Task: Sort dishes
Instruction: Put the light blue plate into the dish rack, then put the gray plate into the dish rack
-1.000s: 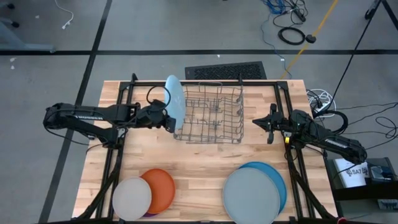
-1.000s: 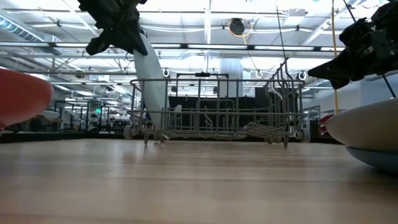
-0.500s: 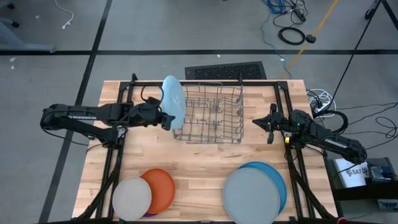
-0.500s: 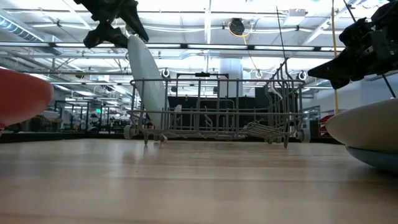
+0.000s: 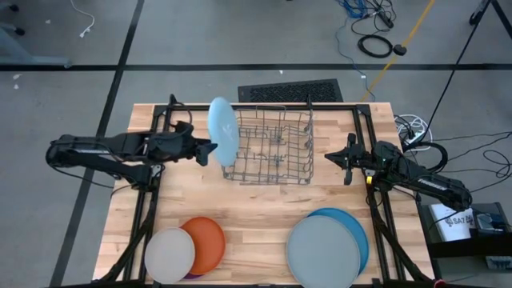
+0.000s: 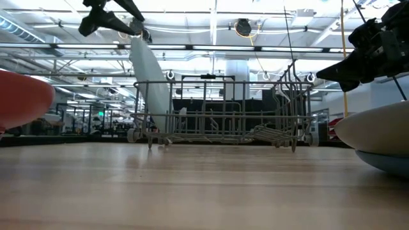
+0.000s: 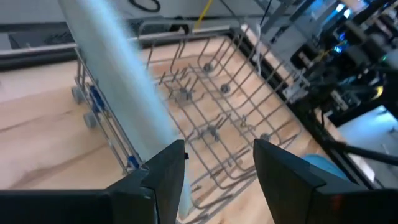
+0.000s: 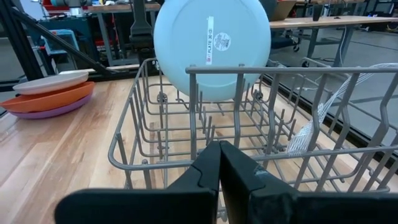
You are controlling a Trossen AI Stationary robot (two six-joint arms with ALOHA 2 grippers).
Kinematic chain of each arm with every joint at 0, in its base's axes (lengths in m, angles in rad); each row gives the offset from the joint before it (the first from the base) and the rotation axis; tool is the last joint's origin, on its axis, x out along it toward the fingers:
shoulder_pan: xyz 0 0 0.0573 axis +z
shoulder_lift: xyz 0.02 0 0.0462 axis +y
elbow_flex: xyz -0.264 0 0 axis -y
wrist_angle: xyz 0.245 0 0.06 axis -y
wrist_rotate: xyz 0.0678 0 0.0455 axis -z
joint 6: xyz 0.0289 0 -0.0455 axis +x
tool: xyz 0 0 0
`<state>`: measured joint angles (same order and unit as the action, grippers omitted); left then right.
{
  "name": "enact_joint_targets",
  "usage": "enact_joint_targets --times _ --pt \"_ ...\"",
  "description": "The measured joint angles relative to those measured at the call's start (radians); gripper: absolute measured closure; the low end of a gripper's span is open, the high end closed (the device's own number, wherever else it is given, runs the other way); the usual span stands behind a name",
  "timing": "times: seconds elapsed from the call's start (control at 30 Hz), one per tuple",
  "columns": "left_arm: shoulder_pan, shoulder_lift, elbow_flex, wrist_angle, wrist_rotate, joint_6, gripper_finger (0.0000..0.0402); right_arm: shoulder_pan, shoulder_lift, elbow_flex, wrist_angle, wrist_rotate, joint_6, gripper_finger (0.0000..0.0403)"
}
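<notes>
High view: left claw [image 5: 210,150] open beside plate [image 5: 223,130]

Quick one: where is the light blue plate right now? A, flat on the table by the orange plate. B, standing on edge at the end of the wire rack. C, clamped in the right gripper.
B: the light blue plate stands on edge at the end of the wire rack, with the open left gripper just clear of it.

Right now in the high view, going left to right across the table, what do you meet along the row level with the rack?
left gripper, fingers open → light blue plate standing on edge → wire dish rack → right gripper, fingers shut.
</notes>
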<state>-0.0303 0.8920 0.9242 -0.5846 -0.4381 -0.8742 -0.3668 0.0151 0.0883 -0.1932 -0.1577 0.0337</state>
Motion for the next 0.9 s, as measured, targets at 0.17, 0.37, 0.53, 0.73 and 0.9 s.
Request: enact_joint_targets --times 0.17,0.37,0.53,0.73,0.9 --pt "0.000 -0.036 0.000 -0.006 -0.008 0.010 0.0210 0.000 0.000 0.000 0.000 0.000 0.007 0.0399" --pt "-0.012 -0.079 0.000 0.029 -0.011 0.093 0.0210 0.000 0.000 0.000 0.000 0.000 0.007 0.0399" --pt "-0.053 -0.088 0.000 0.165 -0.013 0.241 0.0210 0.000 0.000 0.000 0.000 0.000 0.007 0.0399" --pt "-0.114 -0.088 0.000 0.346 -0.007 0.461 0.0227 0.000 0.000 0.000 0.000 0.000 0.007 0.0399" --pt "-0.196 -0.066 0.001 0.446 0.062 0.645 0.0277 0.000 0.000 0.000 0.000 0.000 0.011 0.0399"
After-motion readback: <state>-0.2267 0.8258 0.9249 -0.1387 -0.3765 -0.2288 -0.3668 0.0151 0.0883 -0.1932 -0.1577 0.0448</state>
